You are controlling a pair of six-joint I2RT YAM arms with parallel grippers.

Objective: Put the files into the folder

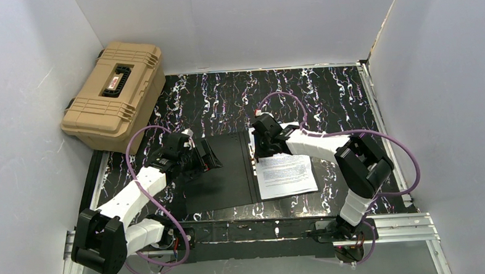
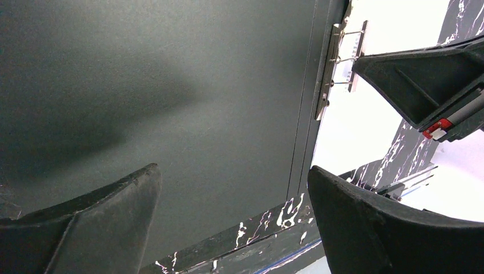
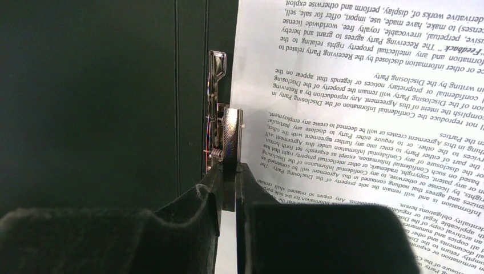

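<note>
Mounting rail [image 1: 404,227] and both arm bases occupy the near edge in the overhead view, with the marbled black table [image 1: 325,102] beyond.

Far left: tan ribbed case [image 1: 114,93], set against the left wall and well apart from both arms.

Left of centre: left gripper [image 2: 234,174], fingers spread wide and holding nothing, poised over the left-hand panel of the folder [image 1: 220,175]. The folder lies open and flat at mid-table, black inside facing up. In the left wrist view mostly this matte black panel shows between the two fingers.

Centre: metal clip [image 3: 231,140], mounted along the folder's spine. The right gripper [image 3: 229,171] reaches it from the right arm's side. In the right wrist view its fingers are drawn almost together and pinch the near end of the clip's plate between them.

Right of centre: the files [image 1: 286,175], white sheets with dense black print, lying flat and slightly skewed just right of the spine. The left edge meets the clip, directly beside the right gripper's fingertips. The sheets are not in either gripper's grasp. Whether a folder panel lies beneath them cannot be told.
</note>
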